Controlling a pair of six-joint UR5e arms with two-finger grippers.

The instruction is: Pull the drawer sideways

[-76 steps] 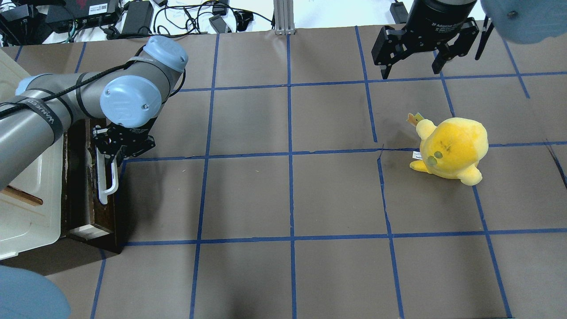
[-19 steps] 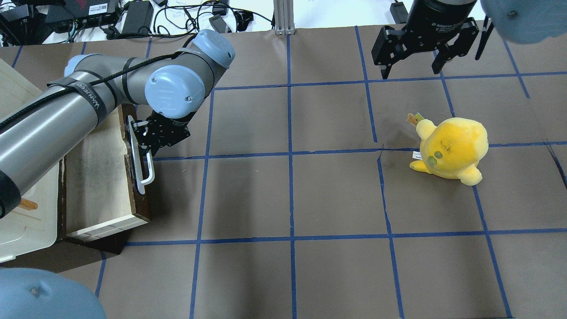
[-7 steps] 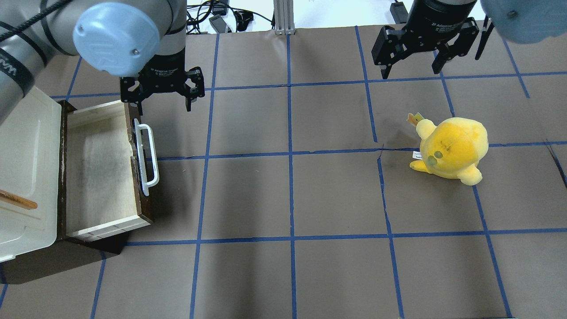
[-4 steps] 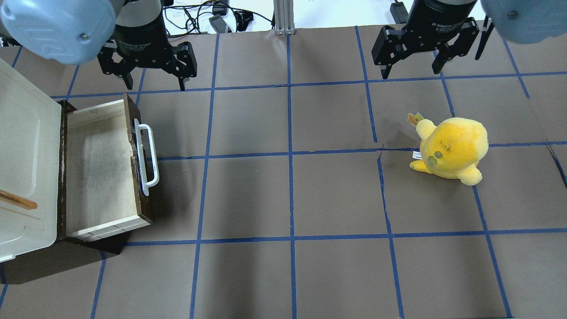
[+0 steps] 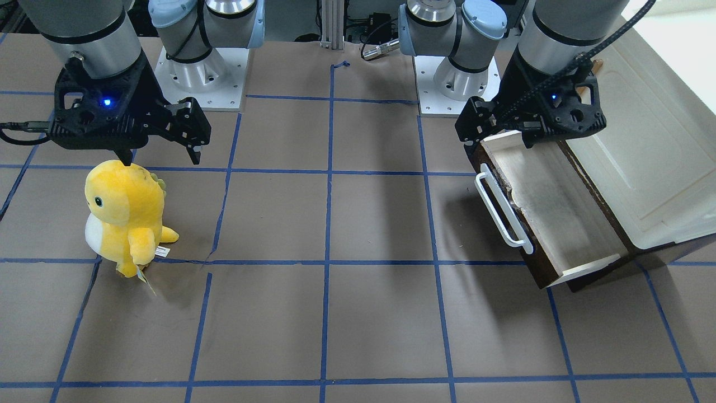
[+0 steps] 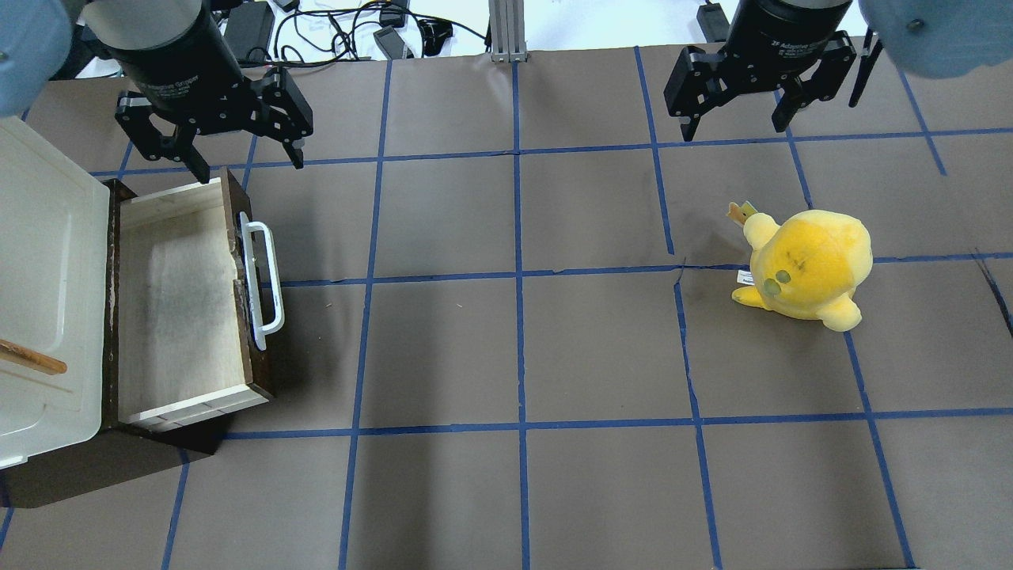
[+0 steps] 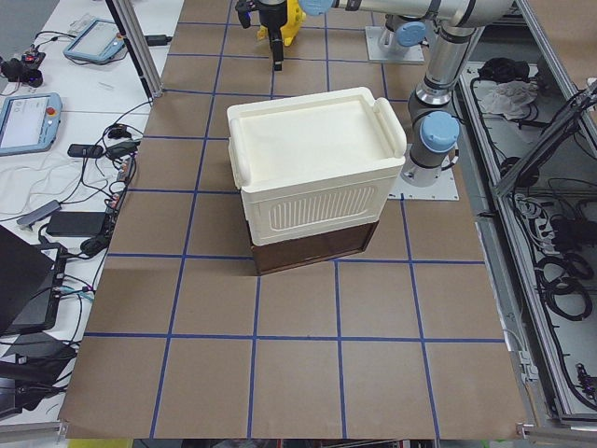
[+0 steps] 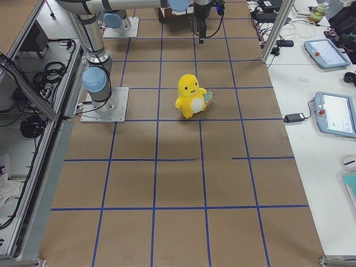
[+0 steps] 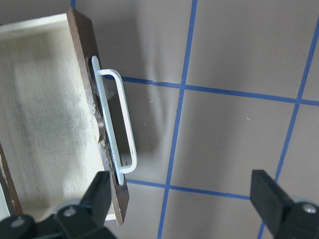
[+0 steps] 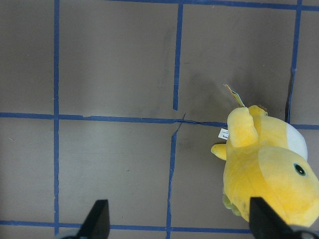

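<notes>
The dark brown drawer point(image 6: 178, 309) stands pulled out from under the cream-white cabinet point(image 6: 47, 277), its pale inside empty. Its white bar handle point(image 6: 263, 285) faces the table's middle. My left gripper point(image 6: 249, 168) is open and empty, raised above the drawer's far corner and apart from the handle. In the left wrist view my left gripper point(image 9: 184, 191) hangs over the handle point(image 9: 119, 129) and the drawer point(image 9: 50, 124). In the front view it point(image 5: 497, 143) hangs over the drawer point(image 5: 554, 207). My right gripper point(image 6: 734, 131) is open and empty at the far right.
A yellow plush toy point(image 6: 803, 269) stands at the right, just below my right gripper point(image 5: 161, 159) in the front view, and shows in the right wrist view point(image 10: 264, 169). Blue tape lines grid the brown table. Cables and boxes lie beyond the far edge.
My left gripper held the handle and slid the drawer out to the right. It then let go, opened, rose and moved back over the drawer's far corner. The right arm is still.
</notes>
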